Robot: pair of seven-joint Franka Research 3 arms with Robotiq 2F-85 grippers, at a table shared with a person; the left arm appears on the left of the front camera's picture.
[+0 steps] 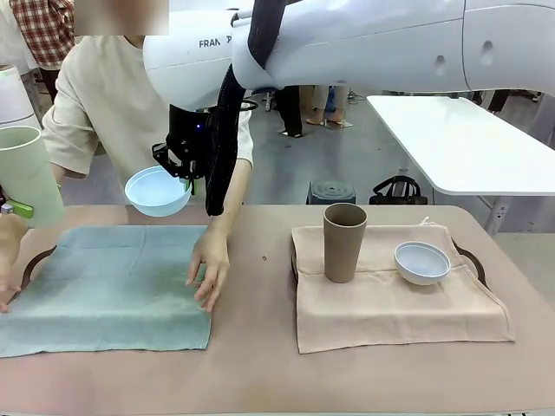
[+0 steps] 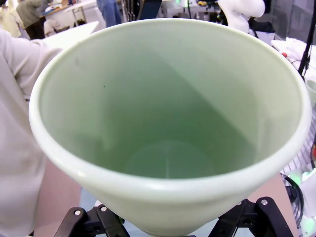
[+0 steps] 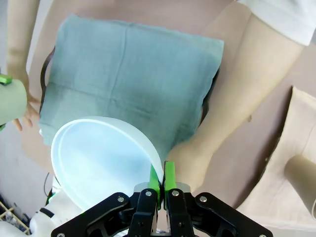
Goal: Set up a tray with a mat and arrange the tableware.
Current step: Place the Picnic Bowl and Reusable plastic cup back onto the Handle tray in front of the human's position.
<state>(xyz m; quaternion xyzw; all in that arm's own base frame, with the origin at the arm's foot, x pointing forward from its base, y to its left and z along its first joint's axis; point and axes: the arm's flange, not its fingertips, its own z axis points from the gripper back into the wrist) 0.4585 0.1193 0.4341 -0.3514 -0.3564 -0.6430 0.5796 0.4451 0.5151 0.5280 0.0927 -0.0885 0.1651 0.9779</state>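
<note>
My left gripper [image 1: 12, 208] is shut on the pale green tumbler [image 1: 26, 173], held above the table's left edge; its open mouth [image 2: 168, 98] faces the left wrist camera. My right gripper [image 3: 162, 178], reached across to the left, is shut on the rim of the light blue bowl [image 1: 158, 191] and holds it above the far edge of the teal mat [image 1: 113, 286]. That mat covers a dark tray [image 1: 35, 257]. A person's hand [image 1: 208, 270] presses on the mat. On the beige mat [image 1: 390, 303] at the right stand the brown tumbler [image 1: 343, 243] and the bluish-white bowl [image 1: 422, 262].
The person stands at the far left side, with the other hand [image 1: 7, 264] at the teal mat's left edge. The right tray's handle [image 1: 473, 260] shows past the beige mat. A white table [image 1: 468, 143] stands behind at the right. Bare tabletop [image 1: 251, 303] lies between the two mats.
</note>
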